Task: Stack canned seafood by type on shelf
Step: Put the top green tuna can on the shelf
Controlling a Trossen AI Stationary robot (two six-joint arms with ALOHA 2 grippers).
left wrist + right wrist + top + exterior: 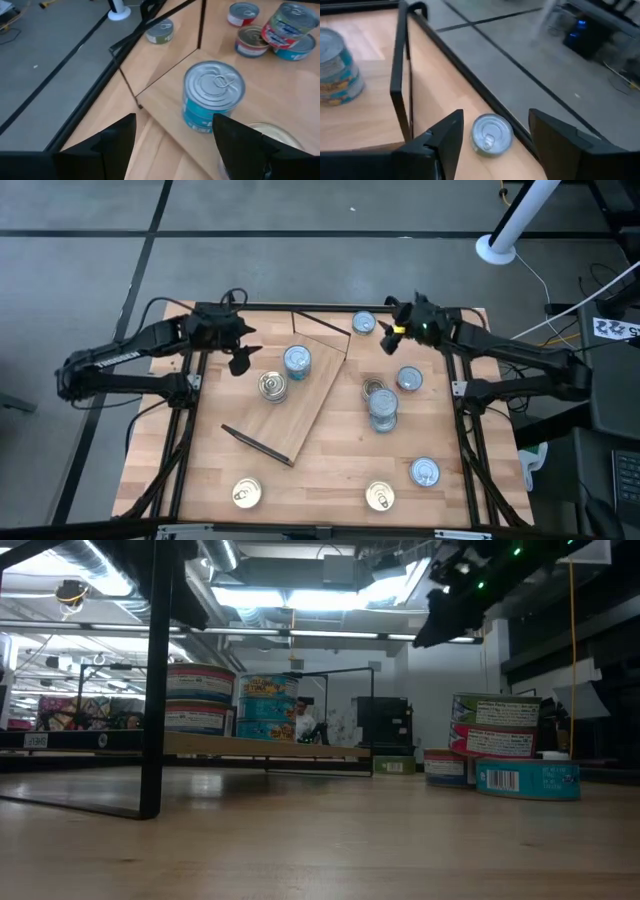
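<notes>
1. The left pincer (240,352) hangs above the far left part of the tabletop (330,480), at the left edge of the shelf (300,395). Its fingers (117,140) stand wide apart and grip nothing.
2. Just ahead of the left pincer, on the shelf board, stands a blue-labelled stack of tins (297,360) with a silver pull-tab top (214,82). Beside it and nearer the front sits a gold-lidded stack (272,387), also on the shelf.
3. The shelf lies at a slant on the tabletop, its thin dark frame bars (256,442) showing along the front edge and at the far corner. In the low view the two stacks rest on its raised board (265,746).
4. Two gold-lidded tins (246,493) (379,496) lie loose near the front edge of the tabletop, well apart from both pincers.
5. The right pincer (393,340) hovers over the far right part of the tabletop, fingers (445,140) spread wide and empty.
6. A single silver-topped tin (364,323) sits just beside the right pincer; the right wrist view shows it between the open fingers, lower down on the tabletop (492,133).
7. Nearer the front from the right pincer are a stack of tins (382,408), a silver-topped tin (409,378) beside it, and another (425,472) farther forward.
</notes>
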